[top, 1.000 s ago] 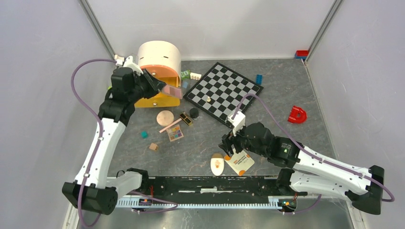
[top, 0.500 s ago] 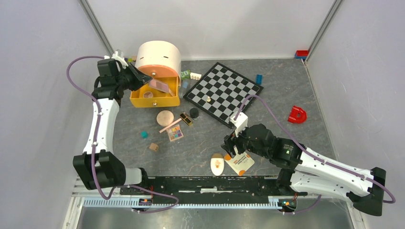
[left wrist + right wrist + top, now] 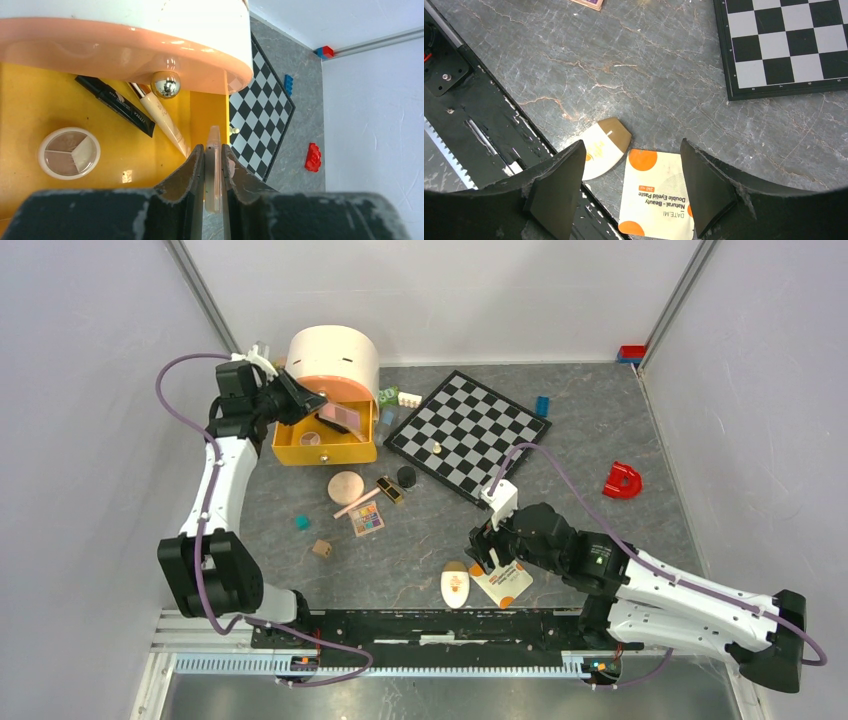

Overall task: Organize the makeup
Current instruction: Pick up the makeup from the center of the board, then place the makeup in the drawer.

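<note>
Pinching thin pink palette point(image 3: 213, 142) in left gripper point(image 3: 213, 167) over yellow drawer point(image 3: 30, 105) | looks stiff, light, slippery: hold flat sides | right gripper point(image 3: 631, 187) spread wide above floppy sachet point(image 3: 661, 197): grab an edge

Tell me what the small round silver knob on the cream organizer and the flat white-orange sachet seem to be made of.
The small round silver knob looks like polished metal, or perhaps chrome-plated plastic: it mirrors its surroundings. The flat white-orange sachet looks like thin printed plastic film or foil, fairly matte: it lies flat and carries printed text.
</note>
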